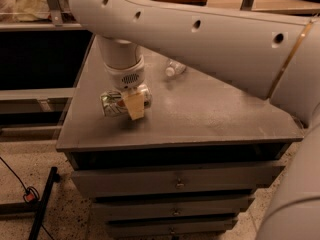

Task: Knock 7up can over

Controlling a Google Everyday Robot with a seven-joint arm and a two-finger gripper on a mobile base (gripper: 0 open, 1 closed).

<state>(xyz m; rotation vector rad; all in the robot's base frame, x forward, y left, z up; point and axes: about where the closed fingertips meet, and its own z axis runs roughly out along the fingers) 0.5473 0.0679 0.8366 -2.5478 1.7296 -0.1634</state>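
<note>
One 7up can (113, 104) is lying on its side near the front left edge of the single table (210, 114), and one clear bottle (175, 68) is lying farther back, partly hidden by the arm. The arm (200, 39) is reaching across from the right and bending straight down, with its gripper (132, 106) sitting over the can's right half. Whether it is clenching or released cannot be told.
</note>
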